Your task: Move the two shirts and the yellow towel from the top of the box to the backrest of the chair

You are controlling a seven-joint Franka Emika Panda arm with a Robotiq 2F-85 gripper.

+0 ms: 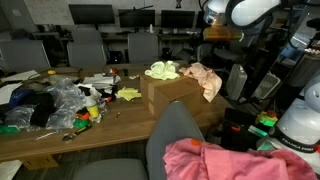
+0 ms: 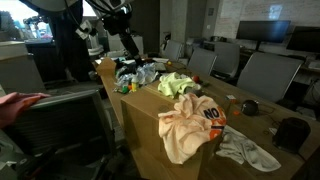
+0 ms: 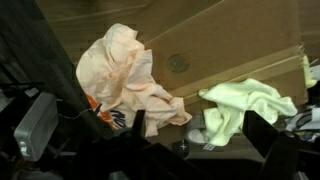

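Grey chair [image 1: 175, 125] in the foreground, pink shirt [image 1: 225, 160] at its 4 o'clock. Box [image 1: 168, 97] at 12 o'clock carries the peach shirt [image 1: 207, 80] over its 3 o'clock edge and the yellow towel [image 1: 163, 70] on top. Gripper [image 1: 221, 33], jaws wide and empty, hangs at the box's 1 o'clock.

Open air lies above the box [image 1: 168, 96], whose top carries the peach shirt [image 1: 205, 78] and yellow towel [image 1: 163, 70]. Clutter [image 1: 50, 105] crowds one end of the tabletop [image 1: 122, 127]; its near edge is bare. The chair [image 1: 175, 132] backrest rises just beyond that edge.

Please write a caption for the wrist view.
Peach shirt beside yellow towel on the cardboard box.
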